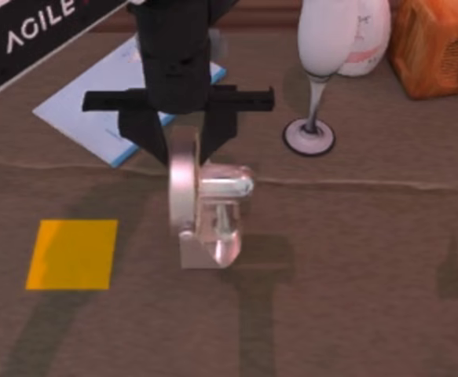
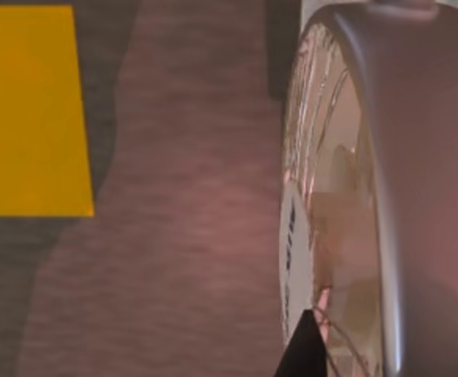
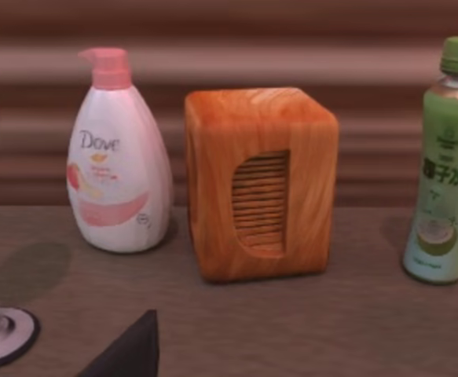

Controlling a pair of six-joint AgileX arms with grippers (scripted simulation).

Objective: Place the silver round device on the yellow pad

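The silver round device [image 1: 213, 212] stands on edge at the table's middle, its shiny disc upright, with the knob and translucent base to the disc's right. My left gripper [image 1: 184, 157] reaches down from behind and is shut on the top of the disc, one black finger on each face. The left wrist view shows the disc [image 2: 346, 196] very close, with one dark fingertip [image 2: 303, 353] against it. The yellow pad [image 1: 73, 254] lies flat and bare to the device's left; in the left wrist view the pad [image 2: 28, 110] sits to the left of the disc. A dark corner of my right gripper [image 3: 130, 353] shows in the right wrist view only.
A light-blue booklet [image 1: 95, 110] lies behind the pad, partly under my left arm. A white stemmed glass [image 1: 309, 136] stands at the back right, with a pink-pump lotion bottle [image 3: 119, 165], an orange wooden box [image 3: 260, 181] and a green drink bottle [image 3: 445, 165] behind it.
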